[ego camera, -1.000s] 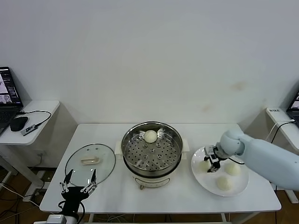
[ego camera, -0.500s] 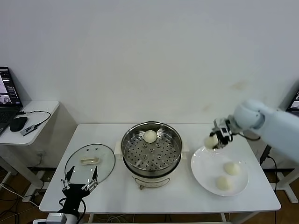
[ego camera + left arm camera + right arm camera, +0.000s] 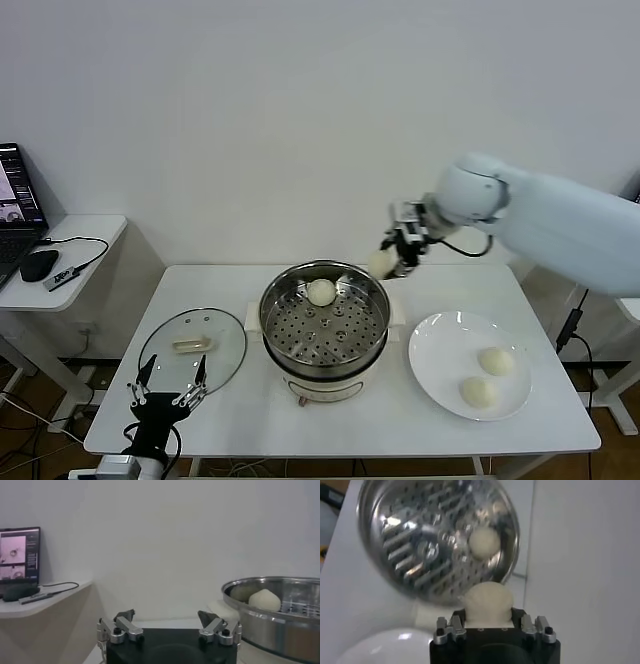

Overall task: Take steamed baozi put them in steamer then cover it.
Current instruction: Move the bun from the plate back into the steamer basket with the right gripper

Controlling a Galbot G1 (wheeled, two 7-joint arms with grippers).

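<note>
A white worktop (image 3: 340, 420) carries a round steel steamer (image 3: 325, 325) at its middle. Every place below is given relative to that steamer.

One steamed baozi (image 3: 321, 291) already sits on the perforated tray inside the steamer, close to the rim on the side farthest from the robot. Two more baozi (image 3: 497, 361) lie on a white plate (image 3: 440, 350), which rests on the worktop to the steamer's right.

The right hand (image 3: 397, 255) hangs in the air above the steamer's far right edge, just outside the rim. Its fingers pinch a fourth baozi (image 3: 487, 600), which is clear of the tray.

A glass lid (image 3: 193, 348) lies flat on the worktop to the steamer's left. The left hand (image 3: 166, 392) waits well above the worktop's near edge, left of the steamer and just in front of the lid, its fingers spread and holding nothing.
</note>
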